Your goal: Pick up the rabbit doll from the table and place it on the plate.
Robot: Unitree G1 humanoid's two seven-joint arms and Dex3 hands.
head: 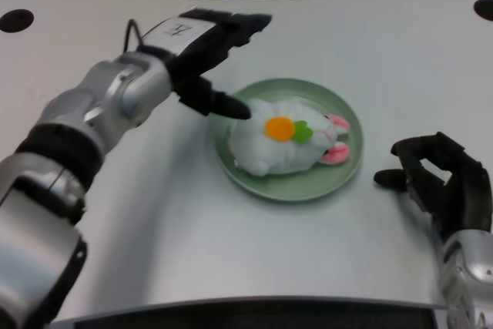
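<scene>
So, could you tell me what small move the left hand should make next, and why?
Probably just draw the left hand back toward the robot's own side, away from the plate. The rabbit doll lies on the plate, and the hand is open, holds nothing, and sits up and to the left of the doll.

The rabbit doll point(286, 146) lies flat on the plate point(254, 180), ears toward the right rim, a carrot point(283, 128) on its upper side. The plate sits near the middle of the white table point(231, 244). The left hand point(206, 45) hangs up and to the left of the plate, clear of the doll, fingers spread and holding nothing, one fingertip just beside the plate's left rim. The right hand point(441, 182) rests to the right of the plate, apart from it.
</scene>
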